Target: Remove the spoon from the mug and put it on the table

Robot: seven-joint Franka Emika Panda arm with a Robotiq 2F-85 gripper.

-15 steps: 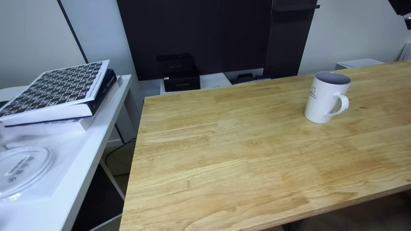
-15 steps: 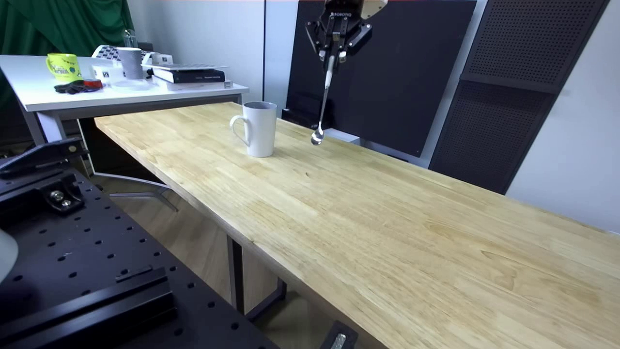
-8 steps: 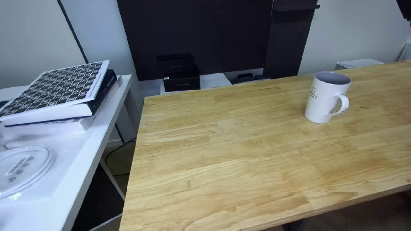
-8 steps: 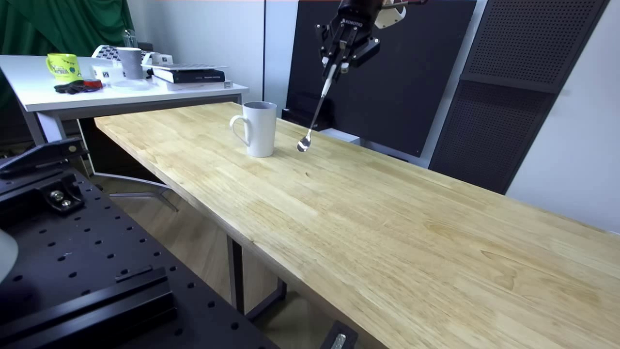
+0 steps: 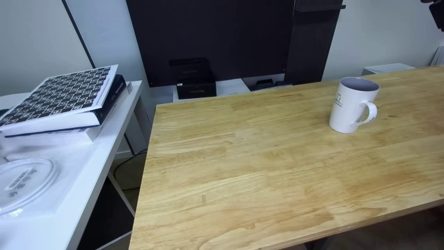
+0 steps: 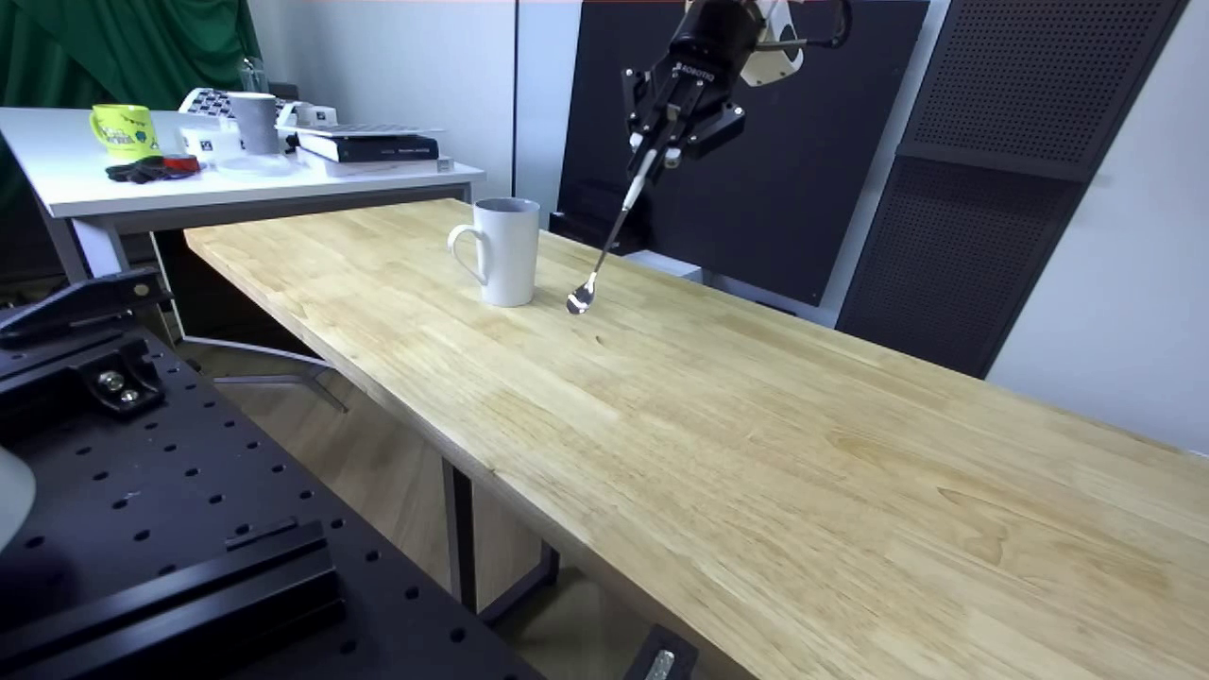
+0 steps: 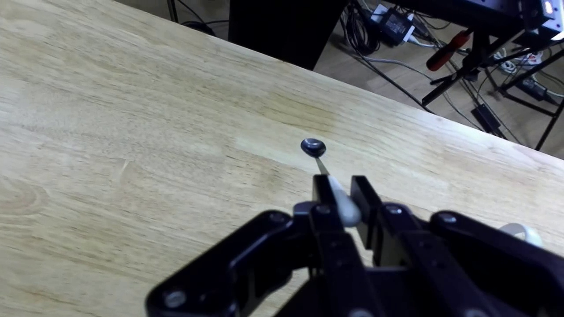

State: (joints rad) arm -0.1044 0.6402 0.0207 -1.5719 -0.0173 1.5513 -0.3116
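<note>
My gripper point(image 7: 342, 188) is shut on the white end of the spoon point(image 7: 323, 166), whose bowl points away from the fingers. In an exterior view the spoon point(image 6: 607, 247) slants down from the gripper point(image 6: 652, 156), outside the mug. Its bowl is low over the table point(image 6: 756, 406); I cannot tell whether it touches. The white mug point(image 6: 510, 253) stands upright beside the bowl, with a gap between. The mug point(image 5: 351, 107) also shows in an exterior view, where only a dark bit of the arm point(image 5: 438, 14) is visible. In the wrist view only the mug's handle point(image 7: 524, 231) shows.
A white side table point(image 6: 236, 195) beyond the wooden one holds books point(image 6: 368, 146), a grey cup point(image 6: 255, 123) and a yellow mug point(image 6: 125, 130). A black perforated base plate point(image 6: 217, 529) is in the foreground. Dark panels point(image 6: 737, 123) stand behind the table.
The gripper has tilted, so the spoon has gone from nearly vertical to slanted. Its bowl has swung lower and closer to the mug's base in an exterior view. The mug has not moved.
</note>
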